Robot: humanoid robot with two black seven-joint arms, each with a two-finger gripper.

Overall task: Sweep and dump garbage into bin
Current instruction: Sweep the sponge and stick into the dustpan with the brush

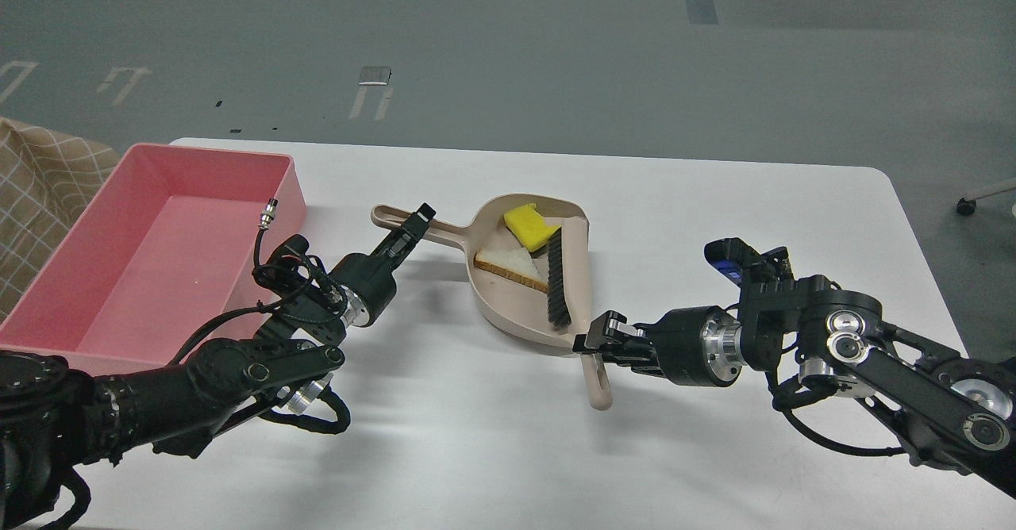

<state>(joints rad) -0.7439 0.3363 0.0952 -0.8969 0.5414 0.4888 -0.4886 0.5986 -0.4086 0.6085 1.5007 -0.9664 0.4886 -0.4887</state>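
Observation:
The beige dustpan [508, 300] lies mid-table with its handle pointing left. My left gripper [413, 224] is shut on that handle. My right gripper [591, 342] is shut on the beige brush [573, 276], whose black bristles lie across the pan's mouth. The yellow sponge chunk [530, 226] and the white bread slice [512, 264] both lie inside the dustpan, left of the bristles. The pink bin [103, 276] stands at the table's left side, and nothing shows in it.
The white table [714, 220] ends at its rounded far right corner and at the far edge behind the dustpan. A checked beige cloth [40, 181] lies left of the bin. Grey floor lies beyond.

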